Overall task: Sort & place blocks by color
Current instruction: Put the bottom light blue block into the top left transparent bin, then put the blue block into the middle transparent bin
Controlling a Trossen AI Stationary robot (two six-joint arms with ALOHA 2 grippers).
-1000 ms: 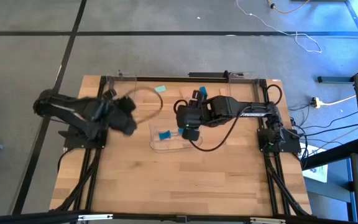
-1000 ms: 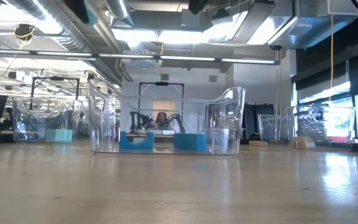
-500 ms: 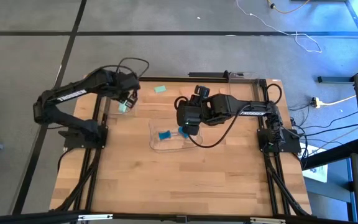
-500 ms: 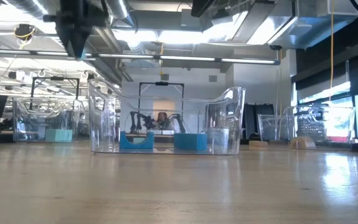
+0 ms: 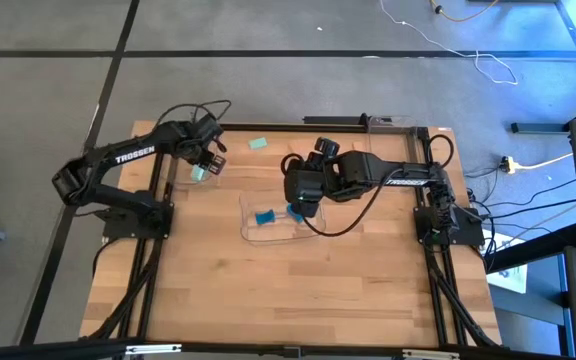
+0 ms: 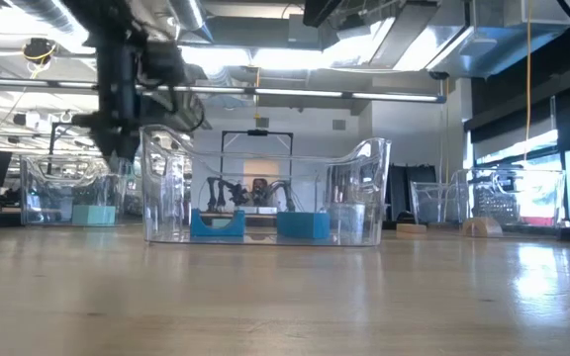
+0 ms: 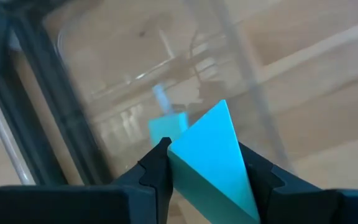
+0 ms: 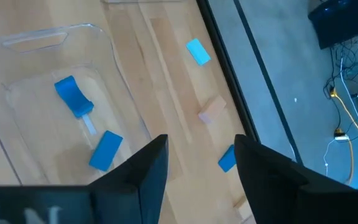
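The left arm has swung down from the left side of the desk (image 5: 218,300) to its far left corner, and the left gripper (image 5: 204,165) now hangs over a clear plastic tray (image 5: 181,172) there. Its jaws are closed on a smooth mint-teal block (image 7: 213,158) with sharp corners; another mint-teal block (image 7: 168,128) lies in the tray below. The right gripper (image 5: 305,210) hangs over the right end of a second clear tray (image 5: 249,232) in the middle of the desk. Its jaws stand apart and hold nothing. Two bright blue blocks (image 8: 73,96) (image 8: 105,150) lie in that tray. One more mint-teal block (image 5: 258,143) lies near the far edge. The near half of the wooden desk is open.
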